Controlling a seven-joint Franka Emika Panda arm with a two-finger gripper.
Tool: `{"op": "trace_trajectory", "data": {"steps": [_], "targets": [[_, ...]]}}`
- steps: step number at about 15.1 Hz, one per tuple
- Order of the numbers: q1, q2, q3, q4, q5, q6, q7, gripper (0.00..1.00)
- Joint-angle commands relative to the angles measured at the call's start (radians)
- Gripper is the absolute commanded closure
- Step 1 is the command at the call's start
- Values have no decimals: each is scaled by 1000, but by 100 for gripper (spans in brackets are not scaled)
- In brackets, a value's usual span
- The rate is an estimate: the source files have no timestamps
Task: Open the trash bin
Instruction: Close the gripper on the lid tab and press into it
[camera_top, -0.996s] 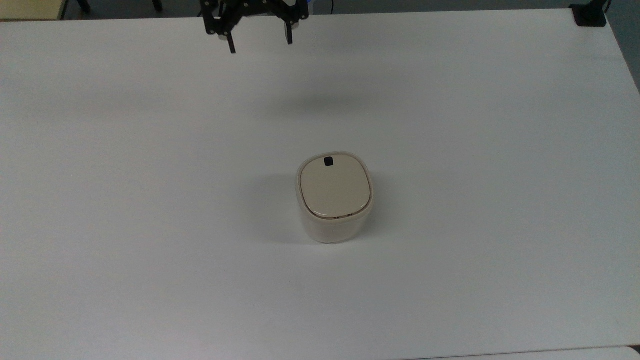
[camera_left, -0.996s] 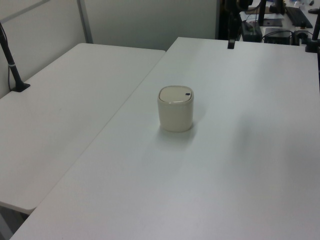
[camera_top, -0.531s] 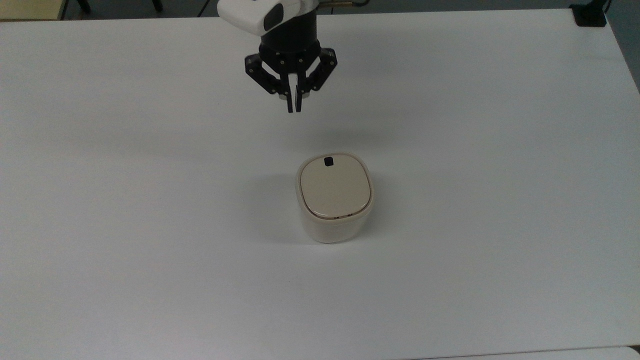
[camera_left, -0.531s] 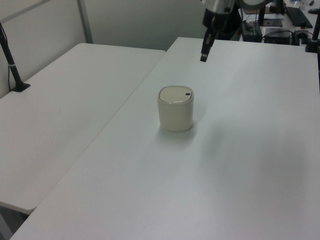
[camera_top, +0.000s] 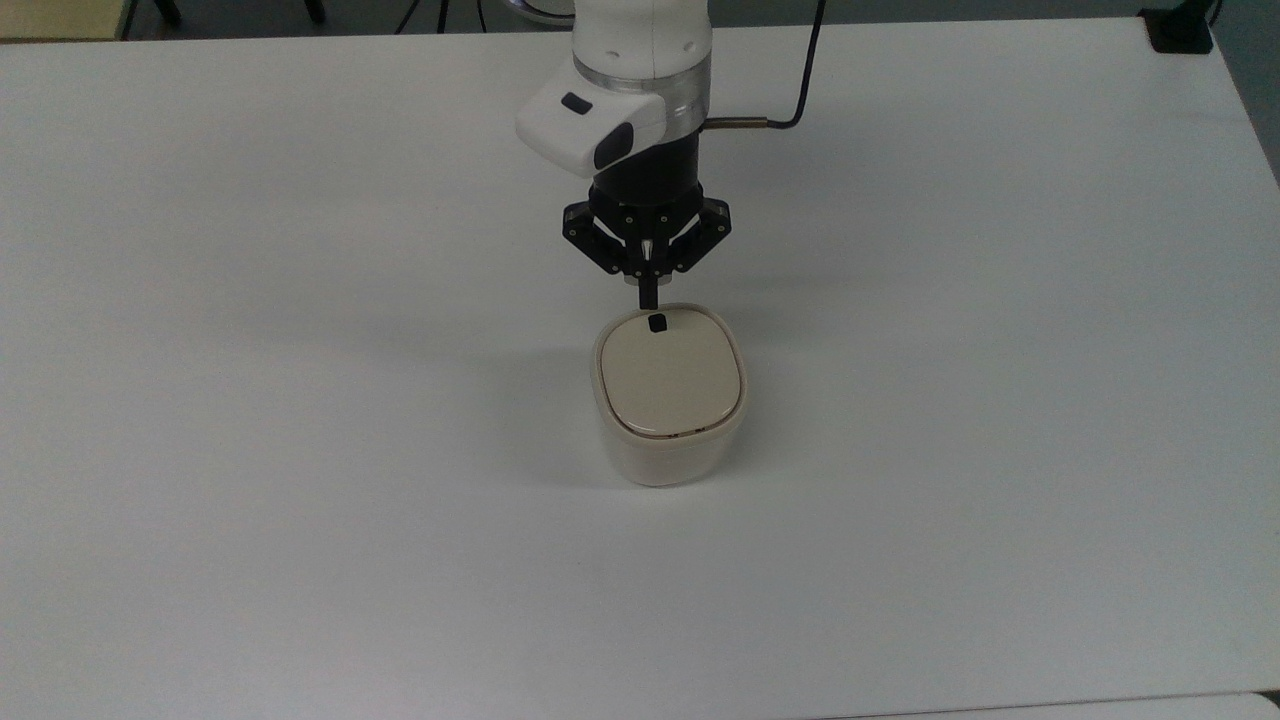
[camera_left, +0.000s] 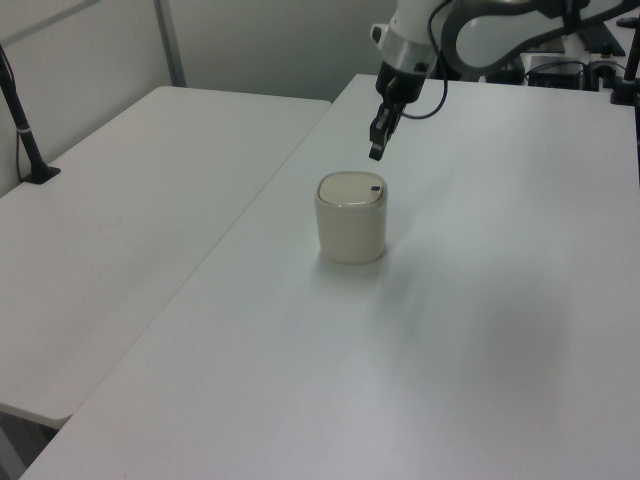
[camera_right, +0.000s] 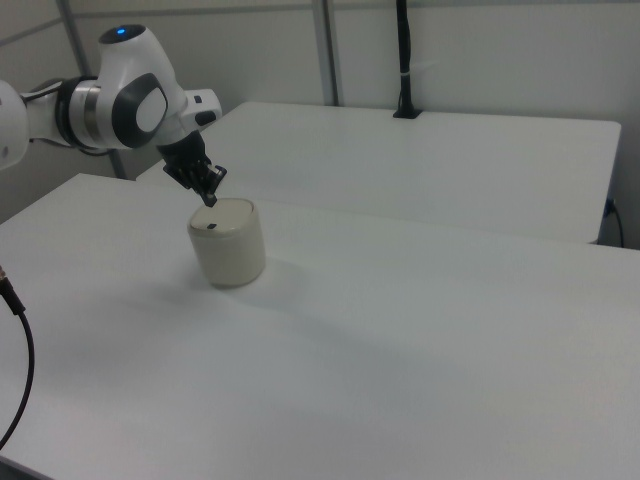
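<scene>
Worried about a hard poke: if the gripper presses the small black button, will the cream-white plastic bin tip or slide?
Tipping seems unlikely: the cream-white plastic bin looks squat with a broad base. Sliding seems likelier; it looks light on the smooth white table. The shut gripper hovers above the small black button near the lid's edge, so pressing would be off-centre.

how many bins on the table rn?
1. The trash bin stands near the middle of the white table, lid down, with the shut claw hovering by its black button.

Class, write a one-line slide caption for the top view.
Robot hand, shut, poised above the black button of the closed trash bin.
</scene>
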Motion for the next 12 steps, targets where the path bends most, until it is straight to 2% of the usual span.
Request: {"op": "trace_trajectory", "data": {"steps": [1, 3, 12], "targets": [[21, 34, -6, -10, -35, 50, 62, 100], [29, 43, -4, -12, -64, 50, 65, 100], [41, 57, -4, -36, -99, 45, 76, 100]]}}
